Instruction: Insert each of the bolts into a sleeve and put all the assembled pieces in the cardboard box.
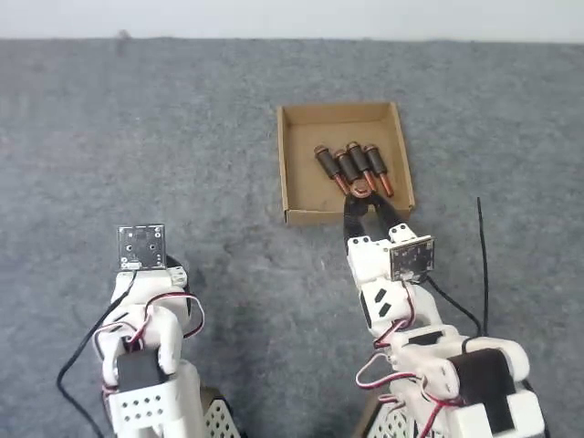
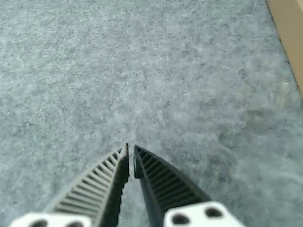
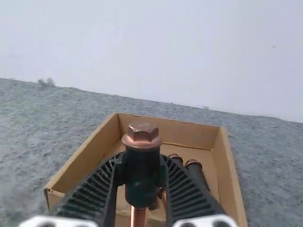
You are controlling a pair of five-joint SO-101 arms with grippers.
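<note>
Bolt (image 3: 141,135), seated in its dark sleeve (image 3: 141,182), stood upright in the clamped right claw (image 1: 363,199) over the near wall of the box (image 1: 283,164), the finished pieces (image 1: 351,164) lying just beyond it, while the left claw (image 2: 131,149), pinched closed and empty, sat well off to the left.

On my right wrist camera the right gripper (image 3: 141,165) and its bolt (image 3: 141,136) hide most pieces (image 3: 193,166) in the box (image 3: 220,137); the bolt's shank runs off-frame.
</note>
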